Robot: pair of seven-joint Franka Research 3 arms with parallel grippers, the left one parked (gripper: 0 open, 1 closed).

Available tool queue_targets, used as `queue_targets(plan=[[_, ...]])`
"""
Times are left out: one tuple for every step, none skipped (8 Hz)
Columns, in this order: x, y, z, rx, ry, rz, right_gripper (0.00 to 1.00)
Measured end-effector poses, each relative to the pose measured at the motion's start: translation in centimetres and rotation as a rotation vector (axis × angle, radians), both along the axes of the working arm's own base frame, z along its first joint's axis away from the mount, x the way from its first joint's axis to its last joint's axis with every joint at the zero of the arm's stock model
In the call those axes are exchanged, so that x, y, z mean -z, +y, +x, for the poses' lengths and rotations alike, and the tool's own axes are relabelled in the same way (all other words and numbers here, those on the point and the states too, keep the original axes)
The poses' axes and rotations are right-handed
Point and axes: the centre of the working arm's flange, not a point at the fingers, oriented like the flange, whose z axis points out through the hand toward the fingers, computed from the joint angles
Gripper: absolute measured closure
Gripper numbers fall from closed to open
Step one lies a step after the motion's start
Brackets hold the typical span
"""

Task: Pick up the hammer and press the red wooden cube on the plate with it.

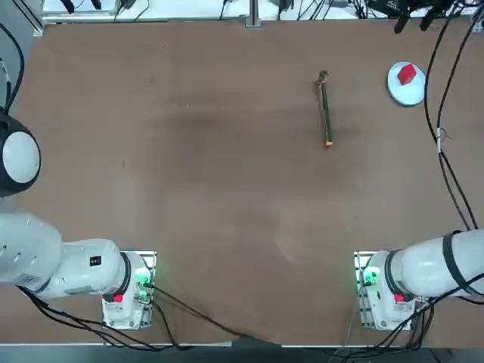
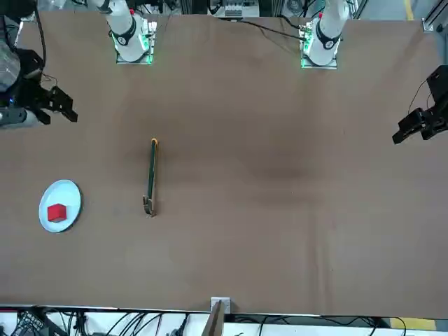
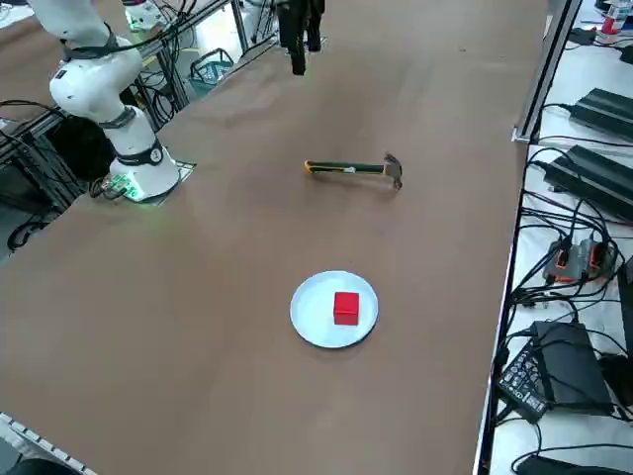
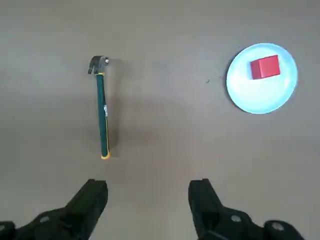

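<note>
- Nothing grasped: right gripper (image 4: 147,192) hovers high, jaws apart, well clear of the hammer (image 4: 102,112).
- Next move, likely: descend, clamp the handle, then go press the red wooden cube (image 4: 264,67) on the plate (image 4: 245,97).

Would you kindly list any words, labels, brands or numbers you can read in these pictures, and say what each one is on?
None can be read.
The slim green-handled hammer has a pale mark on its handle, too small to read.
The small red wooden cube and round white plate show no text.
The right gripper, open above the table, shows none.
</note>
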Motion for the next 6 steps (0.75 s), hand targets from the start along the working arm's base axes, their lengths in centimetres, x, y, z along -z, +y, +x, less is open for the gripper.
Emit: queue_targets(plan=[[2.6,1.8,1.5,0.013,-0.012,0.020,0.00],[6.4,4.2,3.0,0.026,-0.030,0.037,0.00],[11.0,7.2,4.0,0.030,-0.046,0.037,0.00],[15.2,9.6,4.3,0.037,-0.050,0.034,0.00],[18.8,11.4,4.4,0.046,-0.052,0.031,0.00],[21.5,12.8,4.4,0.060,-0.066,0.030,0.00]])
